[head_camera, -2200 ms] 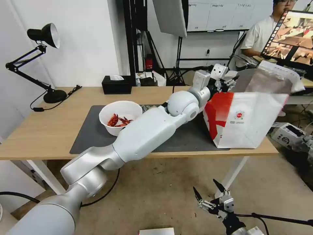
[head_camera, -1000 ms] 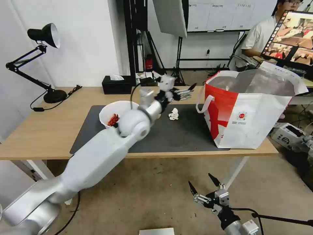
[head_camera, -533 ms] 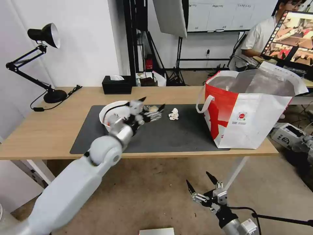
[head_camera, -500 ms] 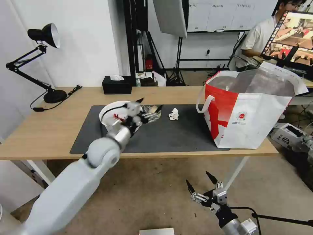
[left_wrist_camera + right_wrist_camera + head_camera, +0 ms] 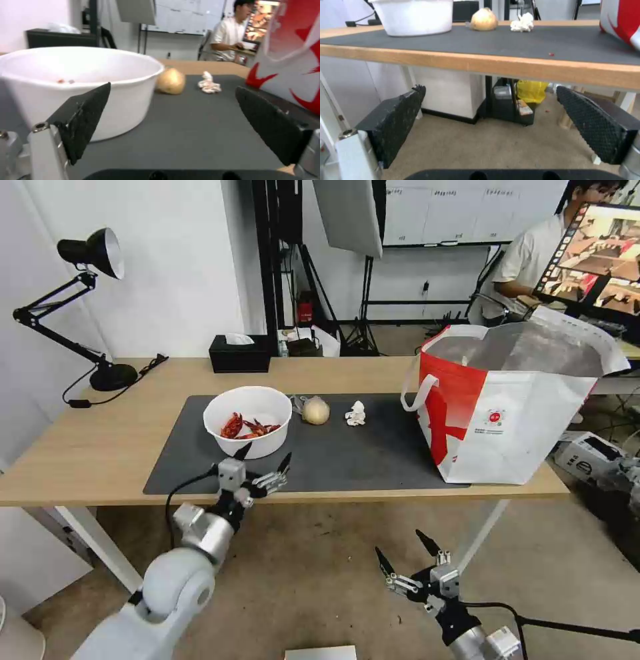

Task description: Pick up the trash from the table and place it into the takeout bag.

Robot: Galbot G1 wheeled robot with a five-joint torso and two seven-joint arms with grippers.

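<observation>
Left gripper [image 5: 265,458] hovers at the table's [image 5: 100,447] near edge, jaws wide and empty, just before the white bowl [image 5: 247,420] of red shells. Beige ball [image 5: 316,411] and crumpled tissue [image 5: 356,413] lie on the grey mat [image 5: 360,453], with the takeout bag [image 5: 507,407] standing open at its right end. Right gripper [image 5: 408,565] hangs below table level, jaws wide, empty.

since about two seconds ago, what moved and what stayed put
The left gripper drew back from the takeout bag to the table's near edge, open and empty. The bowl of crayfish shells, beige ball and crumpled tissue stayed; the low right gripper shifted slightly.
</observation>
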